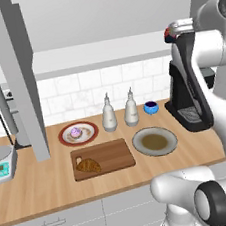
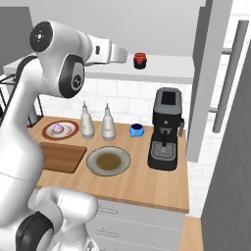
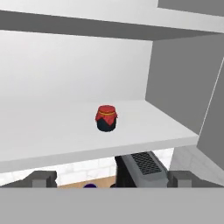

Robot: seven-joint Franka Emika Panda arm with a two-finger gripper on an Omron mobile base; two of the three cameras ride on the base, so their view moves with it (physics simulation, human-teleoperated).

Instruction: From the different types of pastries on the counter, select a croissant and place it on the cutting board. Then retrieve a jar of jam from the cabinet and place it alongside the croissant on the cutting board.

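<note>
counter: long light wooden worktop; carries the cutting board.
cabinet: pale shelf above the cutting board, grey panel at its right end.
cutting board: flat on the counter, long axis along the counter's front edge, handle slot at its left short end.
claw: raised to shelf level, well above the cutting board; jaws wide apart, holding nothing, facing the jar.
croissant: on the cutting board's front left corner, long axis roughly along the board's.
jar of jam: upright on the shelf, red top up, apart from the claw.
</note>
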